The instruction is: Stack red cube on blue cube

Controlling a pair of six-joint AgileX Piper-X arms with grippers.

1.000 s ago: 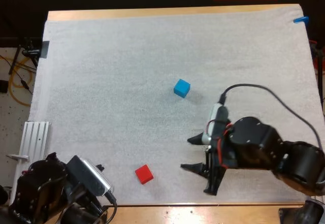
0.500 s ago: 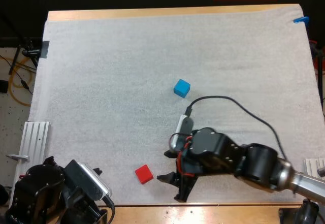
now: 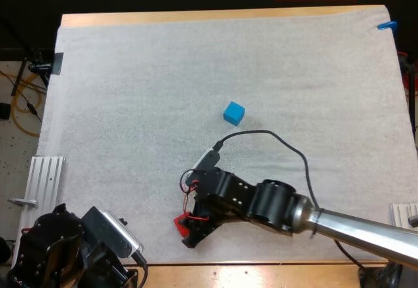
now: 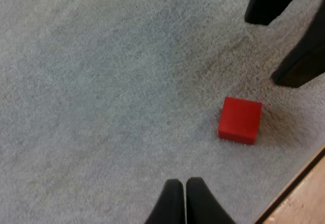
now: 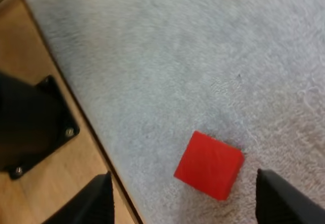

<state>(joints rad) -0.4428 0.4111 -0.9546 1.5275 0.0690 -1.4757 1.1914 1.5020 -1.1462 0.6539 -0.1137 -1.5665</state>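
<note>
Red cube (image 5: 208, 165): near edge of mat (image 5: 213, 46), between right gripper's (image 5: 184, 178) wide-spread fingers, ungrasped. Advice: descend squarely, centre faces, close gently. Left gripper (image 4: 180, 196): fingers touching, idle.

The right gripper (image 5: 189, 200) holds its two black fingers (image 5: 91, 201) wide apart and clear of the red cube (image 5: 208, 165), which sits on the white mat (image 5: 167, 56) near its edge, beside the wooden table (image 5: 20, 46) and a black bolted plate (image 5: 30, 127).
</note>
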